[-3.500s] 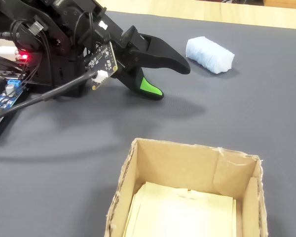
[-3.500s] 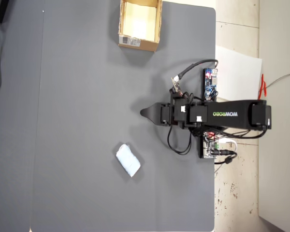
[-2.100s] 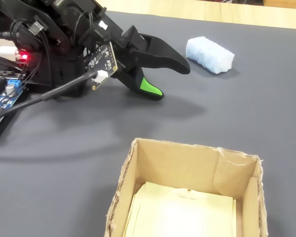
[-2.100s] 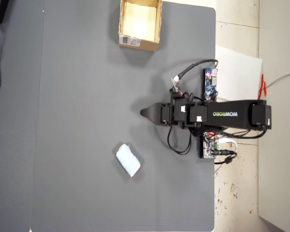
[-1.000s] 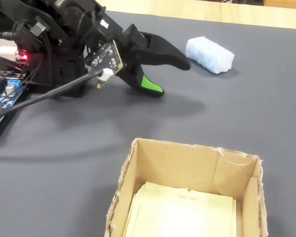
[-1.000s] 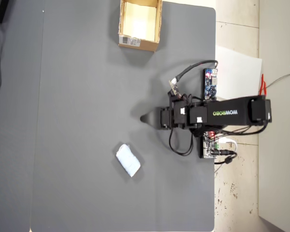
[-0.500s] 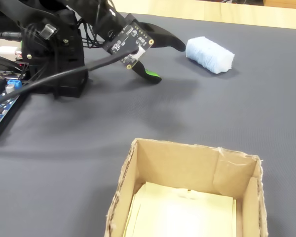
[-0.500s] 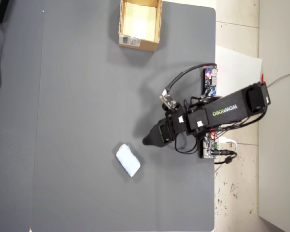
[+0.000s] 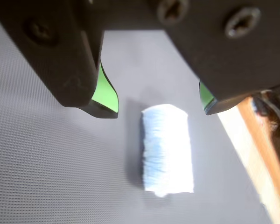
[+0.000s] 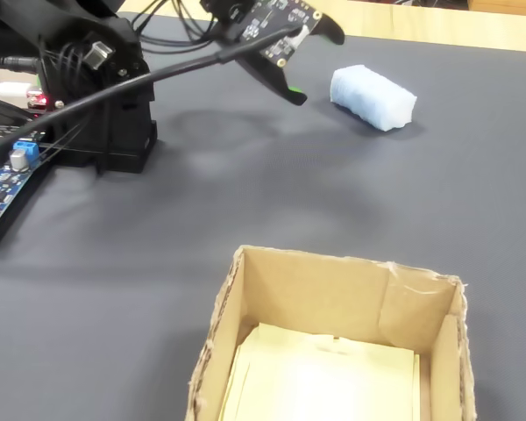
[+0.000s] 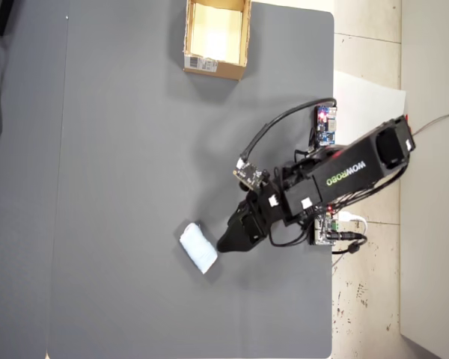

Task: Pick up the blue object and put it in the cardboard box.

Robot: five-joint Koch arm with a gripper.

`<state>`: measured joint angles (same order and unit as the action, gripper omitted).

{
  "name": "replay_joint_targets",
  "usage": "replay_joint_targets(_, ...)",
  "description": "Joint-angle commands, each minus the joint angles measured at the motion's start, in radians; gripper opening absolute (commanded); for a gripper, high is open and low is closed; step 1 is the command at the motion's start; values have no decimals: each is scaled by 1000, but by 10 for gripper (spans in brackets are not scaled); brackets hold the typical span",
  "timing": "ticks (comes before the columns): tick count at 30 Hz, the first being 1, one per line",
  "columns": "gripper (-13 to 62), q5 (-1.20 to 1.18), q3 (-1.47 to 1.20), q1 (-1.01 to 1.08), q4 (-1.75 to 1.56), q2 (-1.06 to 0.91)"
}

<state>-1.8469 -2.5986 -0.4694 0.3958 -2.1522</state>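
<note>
The blue object is a pale blue-white soft block lying on the dark grey mat. In the wrist view it sits just below and between my two green-lined fingertips. My gripper is open and holds nothing, with both jaws above the block. The fixed view shows the gripper raised just left of the blue object. From overhead, the gripper points at the blue object, almost touching its right side. The cardboard box stands far away at the mat's top edge. It fills the foreground of the fixed view.
The arm's base with a blue circuit board and cables sits at the left of the fixed view. Overhead, a circuit board and white paper lie at the mat's right edge. Bare wood runs behind the mat.
The arm swung away from the middle of the mat and reached out to the blue object. The gripper rose off the mat and now hangs beside the block.
</note>
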Motion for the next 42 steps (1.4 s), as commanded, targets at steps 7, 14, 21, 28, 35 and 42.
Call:
replay_joint_targets(7,337,-81,403,-12,215,238)
replay_joint_targets(14,337,-71,580,-14,321,486)
replay_joint_targets(21,337,-71,606,-35,318,603)
replay_joint_targets(28,335,-66,607,-60,290,683)
replay_joint_targets(35,218,-18,598,-66,259,712)
replay_joint_targets(42,140,52,588,-64,207,663)
